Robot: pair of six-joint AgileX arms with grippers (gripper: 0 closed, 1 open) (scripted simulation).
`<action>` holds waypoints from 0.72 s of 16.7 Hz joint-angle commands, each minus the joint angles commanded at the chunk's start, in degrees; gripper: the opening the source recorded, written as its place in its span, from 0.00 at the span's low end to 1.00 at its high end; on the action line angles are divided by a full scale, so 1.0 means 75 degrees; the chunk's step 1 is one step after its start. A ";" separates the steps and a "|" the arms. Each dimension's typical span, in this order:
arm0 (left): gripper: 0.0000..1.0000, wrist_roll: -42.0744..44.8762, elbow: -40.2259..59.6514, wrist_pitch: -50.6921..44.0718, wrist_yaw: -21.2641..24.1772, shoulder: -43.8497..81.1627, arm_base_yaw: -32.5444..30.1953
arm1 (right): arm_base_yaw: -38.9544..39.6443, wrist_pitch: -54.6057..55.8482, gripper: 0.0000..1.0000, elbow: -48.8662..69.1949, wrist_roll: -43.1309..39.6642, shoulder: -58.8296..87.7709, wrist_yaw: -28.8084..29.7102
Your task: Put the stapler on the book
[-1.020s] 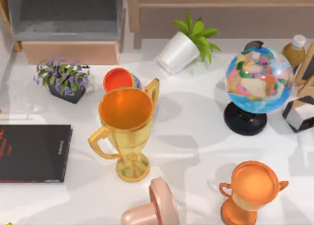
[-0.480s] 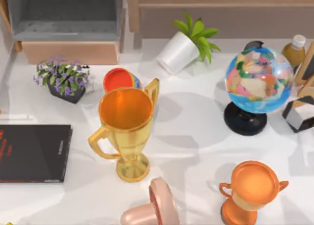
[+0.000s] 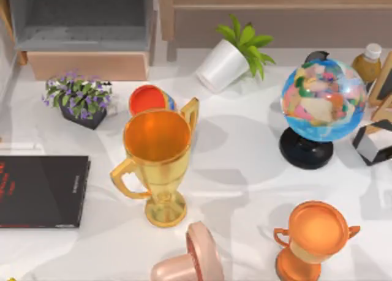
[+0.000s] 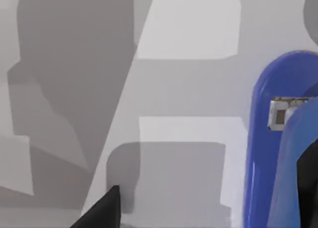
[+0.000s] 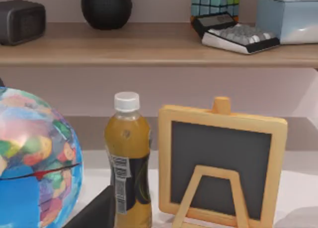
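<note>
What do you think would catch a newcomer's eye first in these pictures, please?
Probably the tall gold trophy standing near the middle of the table, with the colourful globe on its black stand toward the right. The black book with red lettering lies flat at the left edge. In the left wrist view, the bright-blue stapler looms close against the white surface.

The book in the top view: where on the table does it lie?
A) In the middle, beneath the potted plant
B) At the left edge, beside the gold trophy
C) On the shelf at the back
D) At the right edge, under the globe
B: the black book lies flat at the table's left edge, with the gold trophy standing just to its right; the globe stands far off at the right side.
</note>
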 joint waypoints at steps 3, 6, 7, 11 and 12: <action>0.62 0.0000 0.0000 0.0000 0.0000 0.0000 0.0000 | 0.0000 0.0000 1.00 0.0000 0.0000 0.0000 0.0000; 0.40 0.0000 0.0000 0.0000 0.0000 0.0000 0.0000 | 0.0000 0.0000 1.00 0.0000 0.0000 0.0000 0.0000; 0.32 0.0000 0.0000 0.0000 0.0000 0.0000 0.0000 | 0.0000 0.0000 1.00 0.0000 0.0000 0.0000 0.0000; 0.02 0.0000 0.0000 0.0000 0.0000 0.0000 0.0000 | 0.0000 0.0000 1.00 0.0000 0.0000 0.0000 0.0000; 0.00 0.0000 0.0000 0.0000 0.0000 0.0000 0.0000 | 0.0000 0.0000 1.00 0.0000 0.0000 0.0000 0.0000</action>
